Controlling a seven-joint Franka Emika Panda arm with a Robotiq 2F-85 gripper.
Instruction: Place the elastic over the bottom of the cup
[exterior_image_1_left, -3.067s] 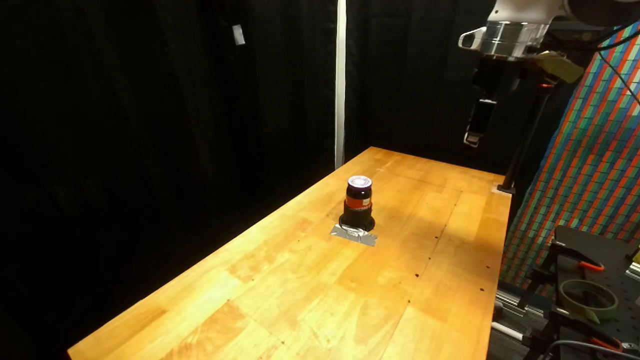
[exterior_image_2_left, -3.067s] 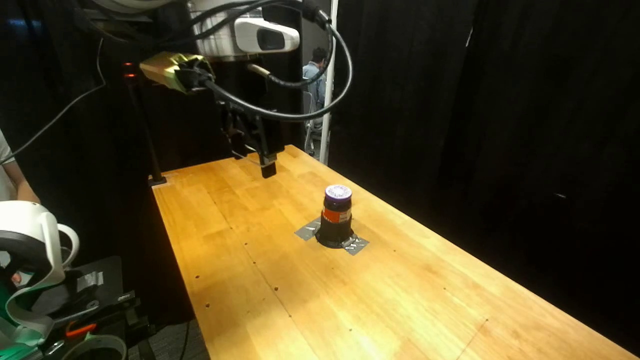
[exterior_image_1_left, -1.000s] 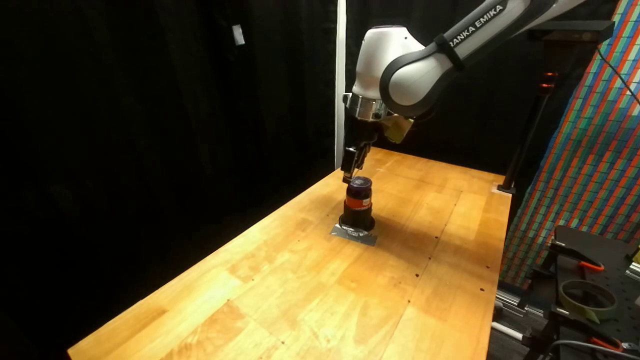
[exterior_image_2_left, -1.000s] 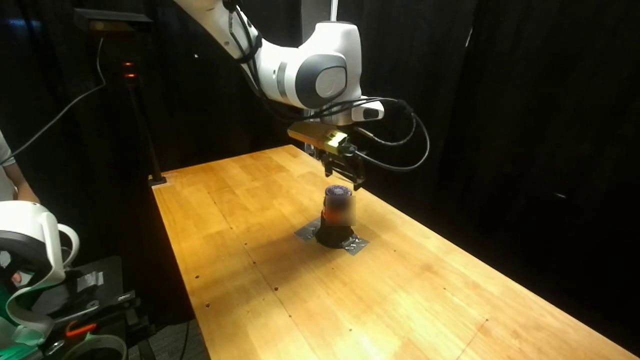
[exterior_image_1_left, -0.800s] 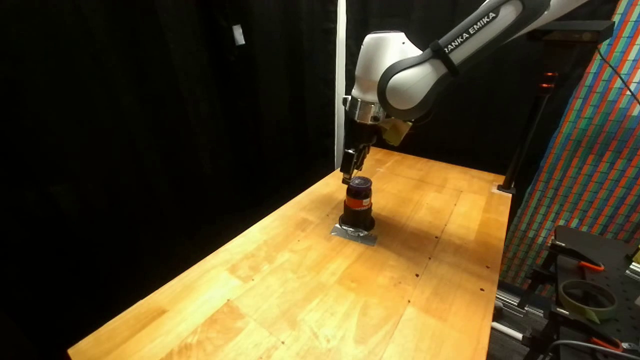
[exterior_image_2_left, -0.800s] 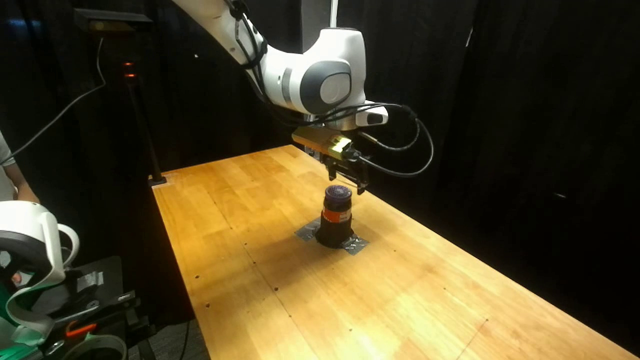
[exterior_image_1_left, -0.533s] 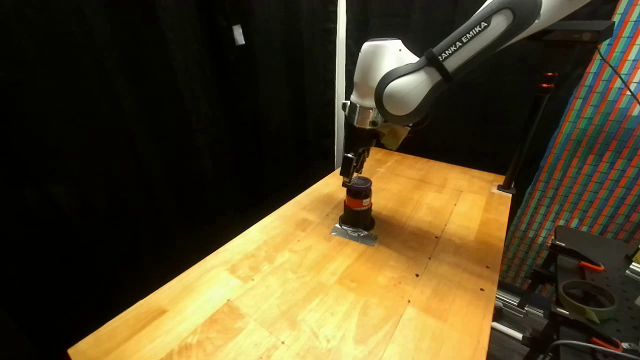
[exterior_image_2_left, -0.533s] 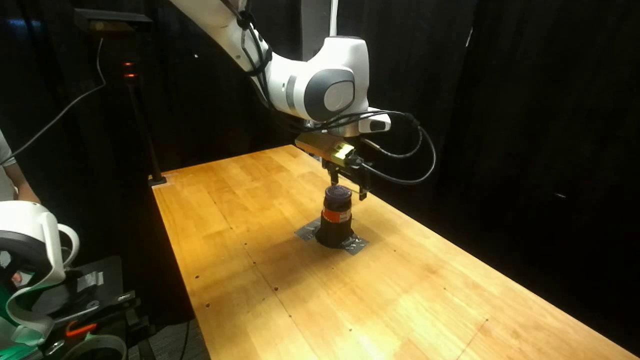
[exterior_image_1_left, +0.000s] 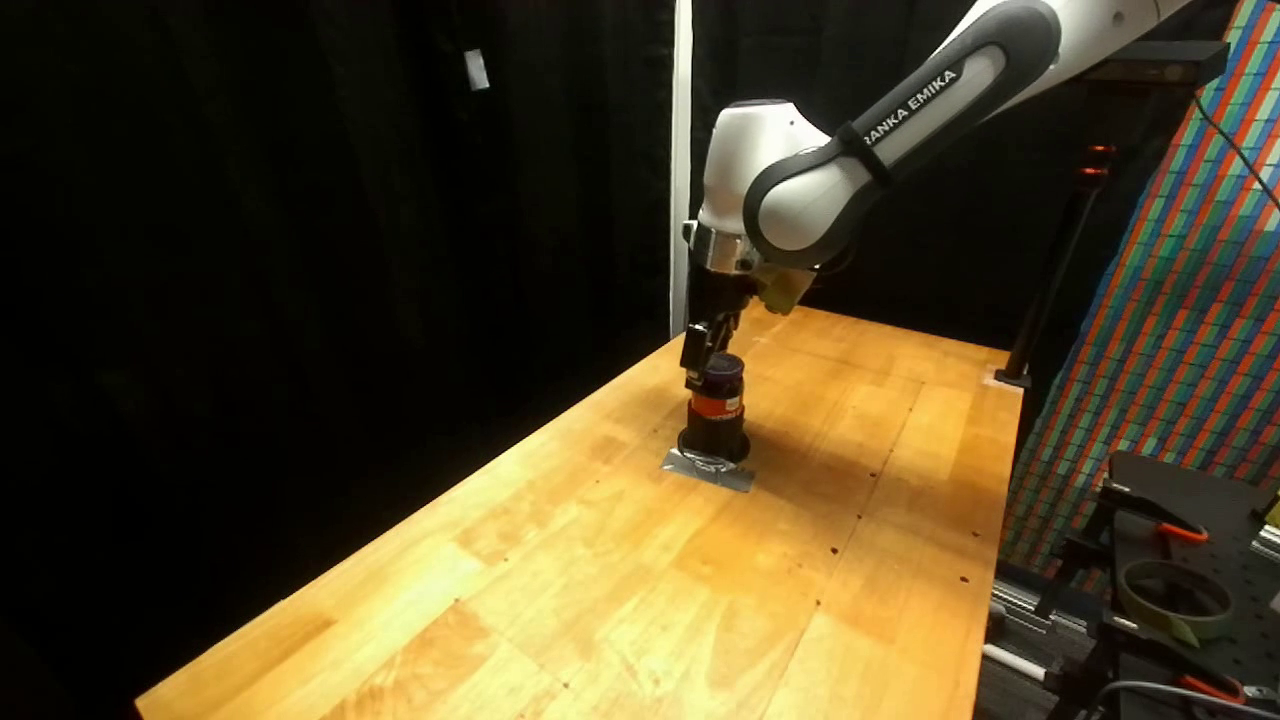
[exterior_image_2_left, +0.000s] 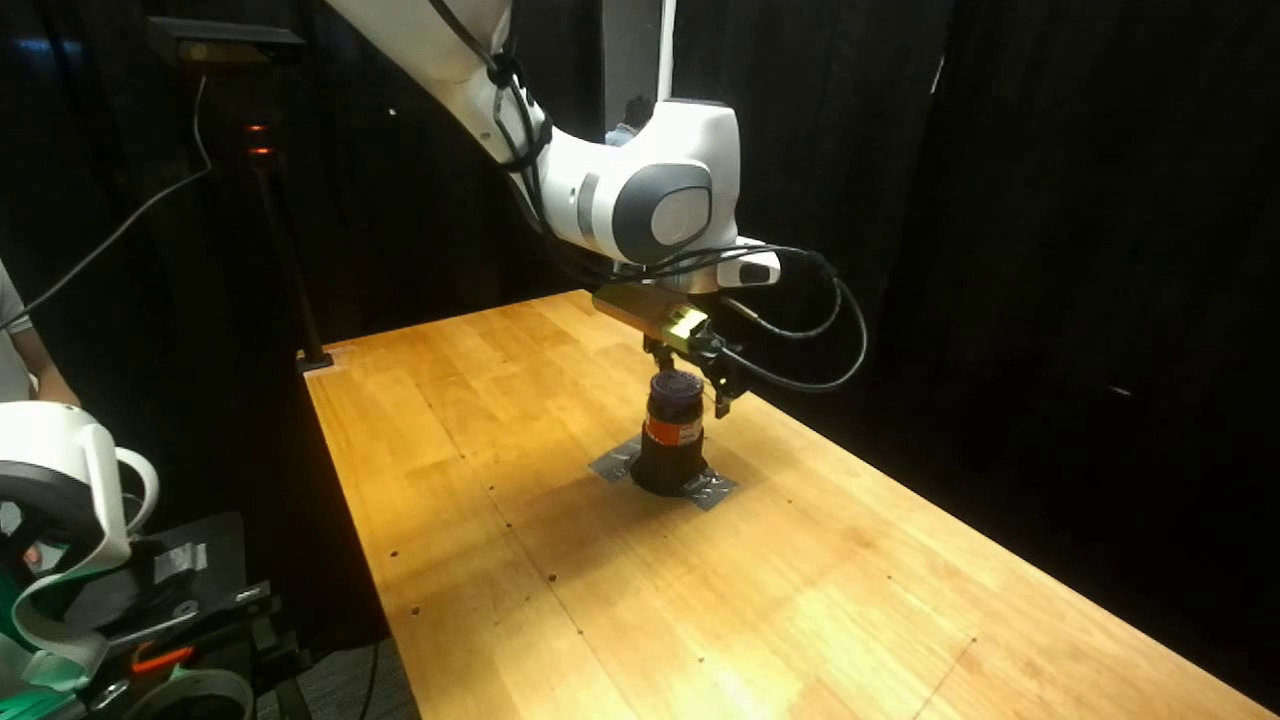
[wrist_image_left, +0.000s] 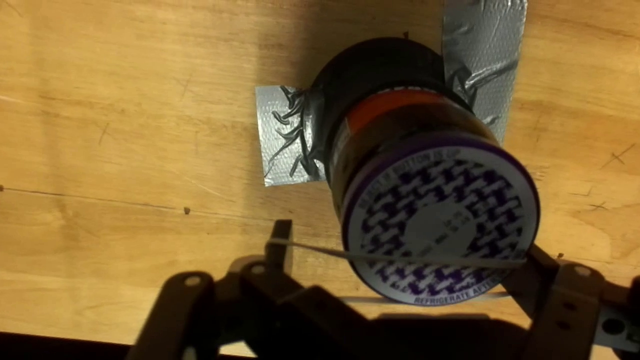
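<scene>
My black two-fingered tool (wrist_image_left: 410, 248) is spread wide, thin pale elastic (wrist_image_left: 400, 258) stretched across it by the orange-labelled, purple-lidded cylindrical cup (exterior_image_2_left: 675, 412) on the yellowish wooden desk (exterior_image_2_left: 850, 560). Guess only slipping it over remains.

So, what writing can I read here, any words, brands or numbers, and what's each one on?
"REJECT IF BUTTON IS UP": around the lid, in the wrist view.
"REFRIGERATE AFTER": also on the lid, along the opposite edge; anything following can't be made out.
"RANKA EMIKA": on the arm; its start is cut off.
Stamped print at the lid's middle: too small and blurred.
Print on the orange label: too small to read.
</scene>
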